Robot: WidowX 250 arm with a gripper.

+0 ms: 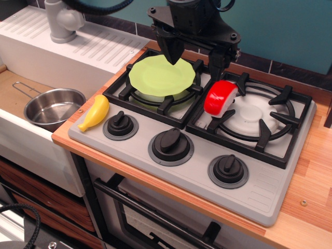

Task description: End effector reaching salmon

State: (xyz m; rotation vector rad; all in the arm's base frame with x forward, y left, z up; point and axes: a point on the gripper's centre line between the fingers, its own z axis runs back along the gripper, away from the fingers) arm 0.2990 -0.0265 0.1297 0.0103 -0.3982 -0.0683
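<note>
The salmon is a toy nigiri with a glossy red top over a white block. It lies tilted on the front left of the right burner grate. My black gripper hangs above the back of the stove, between the two burners. Its fingers are spread apart and hold nothing. The left finger is over the green plate. The right finger is just behind and above the salmon, apart from it.
A yellow toy banana lies at the stove's front left corner. Three black knobs line the front panel. A steel pot sits in the sink at left, with a grey faucet behind it.
</note>
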